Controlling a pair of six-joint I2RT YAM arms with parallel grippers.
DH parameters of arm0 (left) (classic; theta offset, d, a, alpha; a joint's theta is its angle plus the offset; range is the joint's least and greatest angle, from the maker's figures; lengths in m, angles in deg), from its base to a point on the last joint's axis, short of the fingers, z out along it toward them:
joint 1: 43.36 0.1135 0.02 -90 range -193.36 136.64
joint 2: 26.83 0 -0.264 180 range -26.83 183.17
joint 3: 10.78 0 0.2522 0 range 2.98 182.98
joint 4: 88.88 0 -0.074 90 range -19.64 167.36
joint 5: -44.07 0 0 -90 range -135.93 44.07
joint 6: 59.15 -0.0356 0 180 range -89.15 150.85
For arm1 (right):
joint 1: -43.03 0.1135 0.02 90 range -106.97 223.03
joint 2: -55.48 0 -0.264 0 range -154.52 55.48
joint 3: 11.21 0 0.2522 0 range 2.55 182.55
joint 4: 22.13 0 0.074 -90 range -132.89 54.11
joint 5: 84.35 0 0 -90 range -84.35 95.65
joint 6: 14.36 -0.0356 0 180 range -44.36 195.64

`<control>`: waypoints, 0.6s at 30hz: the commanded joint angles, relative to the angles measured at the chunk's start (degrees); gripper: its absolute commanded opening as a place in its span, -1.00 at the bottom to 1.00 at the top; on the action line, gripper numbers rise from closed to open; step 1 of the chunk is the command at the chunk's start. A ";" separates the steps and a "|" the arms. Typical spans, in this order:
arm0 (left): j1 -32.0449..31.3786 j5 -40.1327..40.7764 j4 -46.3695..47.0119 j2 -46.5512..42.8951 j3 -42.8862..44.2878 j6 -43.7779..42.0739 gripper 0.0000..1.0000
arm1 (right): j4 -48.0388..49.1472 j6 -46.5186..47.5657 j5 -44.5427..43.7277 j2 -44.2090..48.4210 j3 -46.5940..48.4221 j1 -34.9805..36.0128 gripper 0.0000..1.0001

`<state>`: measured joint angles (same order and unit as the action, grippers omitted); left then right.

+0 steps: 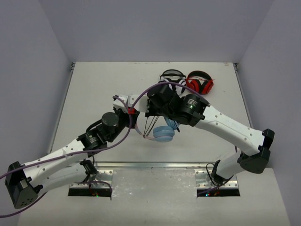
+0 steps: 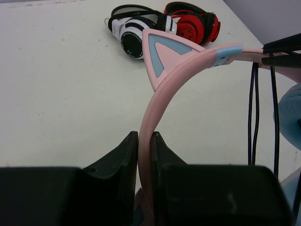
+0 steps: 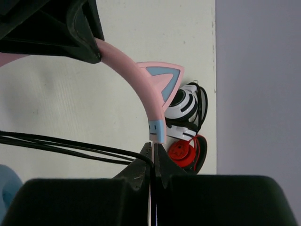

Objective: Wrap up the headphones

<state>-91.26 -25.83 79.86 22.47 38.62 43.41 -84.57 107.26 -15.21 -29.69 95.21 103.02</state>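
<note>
- Left wrist view, nearest: left pincer point(image 2: 144, 139) clamped narrow on the pink headband point(image 2: 151, 106), which stands upright between the jaws.
- Headphones point(image 1: 163, 133) look lifted off the surface point(image 1: 94, 94), held between both arms at the middle of the top view. Pink cat ear point(image 2: 162, 54) sits at 12 o'clock of the grip, light-blue earcup point(image 2: 289, 117) at 3.
- Right pincer point(image 3: 153, 151) pinched tight on the thin black cable point(image 2: 254, 117); several strands hang slack.
- Judged: wrap started, not finished. Turns uncountable, cable end unseen.
- Far, at 1 o'clock: black-and-white pair point(image 2: 134, 35) and red-and-black pair point(image 2: 193, 23) on the surface, well apart from the grip.
</note>
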 commanded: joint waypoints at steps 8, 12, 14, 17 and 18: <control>-2.64 0.81 -18.49 -0.52 8.21 2.74 -0.99 | 19.15 12.77 -6.39 1.67 -4.51 -4.87 -0.90; -2.64 5.29 -24.72 0.62 10.67 3.70 -0.99 | 21.35 10.75 -0.35 5.08 -8.01 -6.63 -0.94; -2.64 6.44 -24.74 0.45 10.77 4.32 -0.99 | 23.37 9.52 0.91 6.41 -11.17 -7.34 -0.96; -2.64 5.13 -22.90 0.18 10.51 4.14 -0.99 | 26.44 7.41 4.16 8.78 -14.69 -9.27 -0.94; -2.64 4.61 -22.63 0.71 11.03 3.62 -0.99 | 26.97 6.54 6.60 9.57 -15.14 -9.88 -0.94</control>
<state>-92.48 -18.55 58.66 23.69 47.27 47.89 -68.18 114.99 -9.31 -23.72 80.66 96.29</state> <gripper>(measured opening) 0.119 0.032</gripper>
